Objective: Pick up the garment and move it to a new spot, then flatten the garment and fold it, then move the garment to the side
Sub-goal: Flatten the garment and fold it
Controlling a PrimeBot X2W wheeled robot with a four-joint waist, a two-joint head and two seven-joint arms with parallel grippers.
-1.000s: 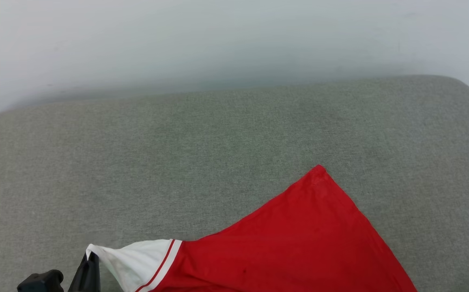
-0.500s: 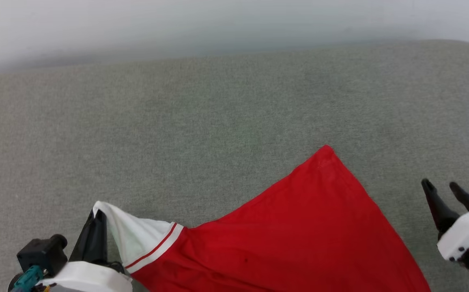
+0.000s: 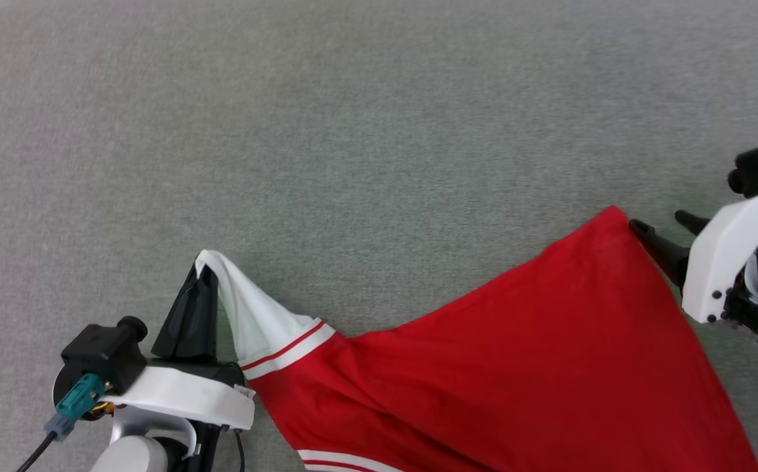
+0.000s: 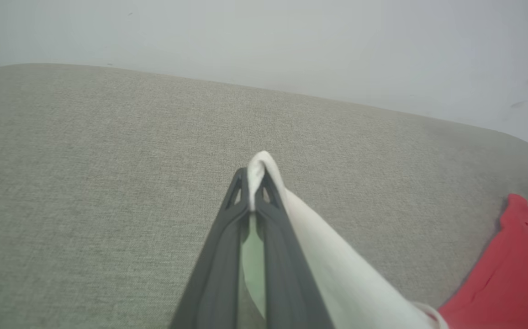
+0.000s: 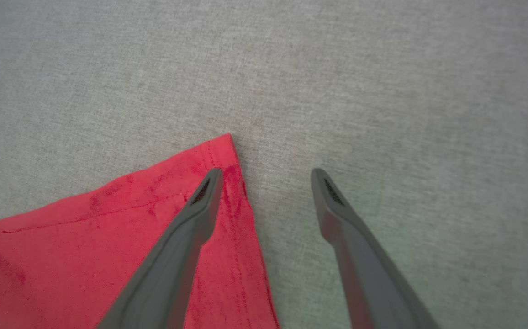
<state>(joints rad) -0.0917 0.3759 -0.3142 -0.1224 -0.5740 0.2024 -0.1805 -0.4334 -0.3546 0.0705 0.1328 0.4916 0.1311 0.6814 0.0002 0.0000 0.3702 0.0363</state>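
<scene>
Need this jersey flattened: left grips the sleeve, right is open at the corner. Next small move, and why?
Probably shift the right gripper onto the corner of the garment and close. Its jaws stand open, one finger over cloth, the other over cushion; the left gripper is shut on the sleeve, so both could pull flat.

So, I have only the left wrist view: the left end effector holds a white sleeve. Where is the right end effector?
Observer: The right end effector is open, above a red corner of the garment, gripping nothing.
Operator: How do its fingers stand to that corner?
Observer: One finger lies over the red cloth, the other over the grey cushion beside it.
Operator: Is the red body flat?
Observer: In the head view it lies spread on the cushion, creased toward the sleeve.
</scene>
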